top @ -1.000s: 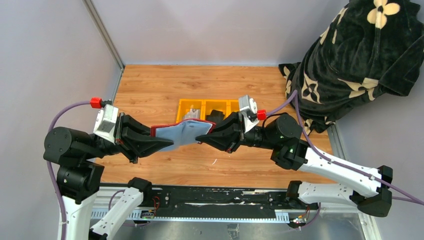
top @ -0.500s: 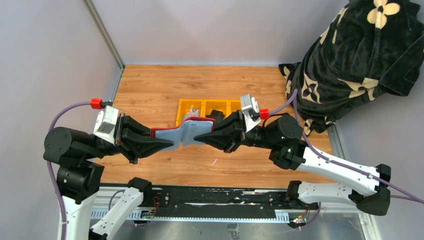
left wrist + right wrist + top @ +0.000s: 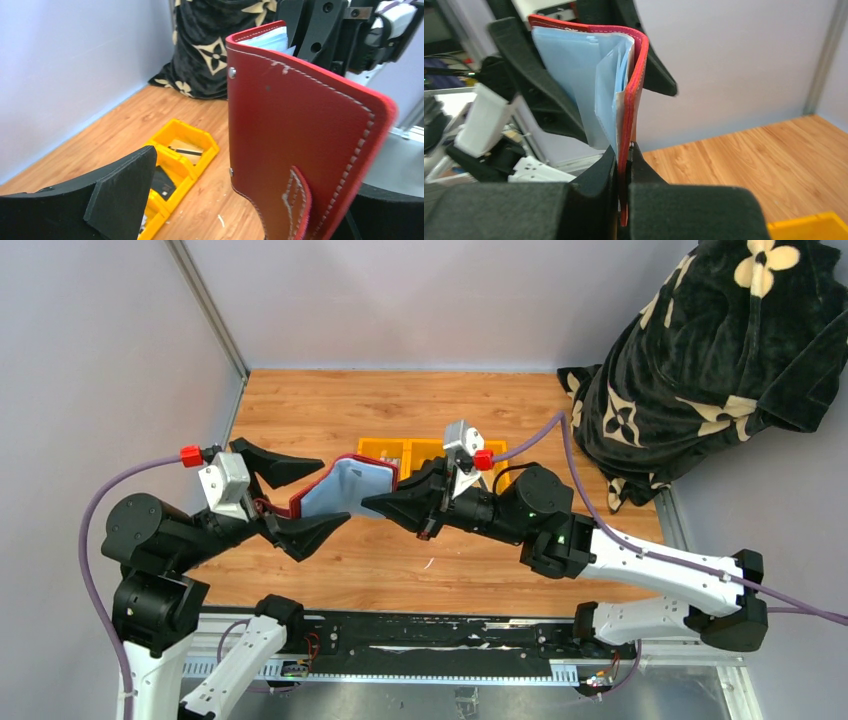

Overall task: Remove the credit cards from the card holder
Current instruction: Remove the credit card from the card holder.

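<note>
The dark red card holder [image 3: 345,487] hangs in the air over the wooden table, part folded, with its pale blue-grey sleeves [image 3: 584,75] facing the right wrist camera. My right gripper [image 3: 377,504] is shut on its right edge [image 3: 625,165]. My left gripper [image 3: 333,492] is open, its fingers [image 3: 105,195] apart on either side of the holder's other end. One credit card lies in the yellow tray [image 3: 202,140], a tan one [image 3: 186,147] with a dark stripe, and a black object that is not a card. I cannot tell whether any card sits in the sleeves.
The yellow tray [image 3: 415,451] sits mid-table, partly behind the right arm. A black cloth bundle with cream flowers [image 3: 700,350] fills the back right corner. Grey walls close off the left and back, and a metal rail [image 3: 400,655] runs along the near edge.
My left gripper has opened and let go of the holder's left end. The right gripper moved left with the holder, which went from stretched flat to folded and nearly upright.
</note>
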Tool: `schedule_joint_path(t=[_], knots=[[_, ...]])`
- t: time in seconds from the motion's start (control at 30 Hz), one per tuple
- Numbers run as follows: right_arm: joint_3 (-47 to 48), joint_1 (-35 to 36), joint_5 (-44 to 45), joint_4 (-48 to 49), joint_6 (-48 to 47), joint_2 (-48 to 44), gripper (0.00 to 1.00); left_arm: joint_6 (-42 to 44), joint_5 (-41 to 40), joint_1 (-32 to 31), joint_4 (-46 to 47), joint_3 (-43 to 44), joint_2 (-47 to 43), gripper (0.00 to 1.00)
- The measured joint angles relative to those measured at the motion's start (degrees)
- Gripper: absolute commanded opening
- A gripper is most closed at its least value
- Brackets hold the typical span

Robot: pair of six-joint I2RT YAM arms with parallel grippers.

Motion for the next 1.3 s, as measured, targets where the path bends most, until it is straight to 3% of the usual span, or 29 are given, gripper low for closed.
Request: schedule_joint_path(t=[0.2, 0.53, 0.63, 0.7, 0.8, 0.9, 1.1, 1.2, 1.3], knots=[[4.63, 3.63, 13.16, -7.65, -3.08, 2.32, 0.00, 3.80, -3.58, 0.00, -0.63, 0.00, -1.64, 1.00], [10.56, 8.00, 20.04, -13.49, -5.60, 7.34, 0.00, 8.35, -5.31, 0.00, -1.77, -3.43, -3.26, 0.98], [10.56, 8.02, 19.78, -13.77, -5.57, 7.34, 0.00, 10.23, -6.95, 0.00, -2.69, -3.74, -3.30, 0.87], [10.56, 8.02, 19.71, -13.94, -5.53, 7.28, 0.00, 11.52, -8.09, 0.00, -2.95, -3.74, -3.37, 0.75], [10.54, 8.02, 19.34, -13.97, -5.42, 7.02, 0.00, 12.39, -8.44, 0.00, -3.06, -3.72, -3.54, 0.47], [10.56, 8.02, 18.43, -13.94, -5.05, 6.69, 0.07, 12.37, -8.35, 0.00, -3.15, -3.34, -3.45, 0.27], [10.54, 7.98, 14.58, -13.46, -3.34, 6.47, 0.33, 10.95, -7.45, 0.00, -3.28, -2.32, -3.39, 0.05], [9.55, 7.96, 11.30, -12.90, -2.51, 5.07, 0.35, 9.97, -7.28, 0.00, -3.08, -2.21, -3.37, 0.00], [6.36, 7.34, 7.39, -11.26, -1.84, 1.77, 0.29, 8.70, -6.10, 0.00, -2.99, -1.75, -3.13, 0.00]])
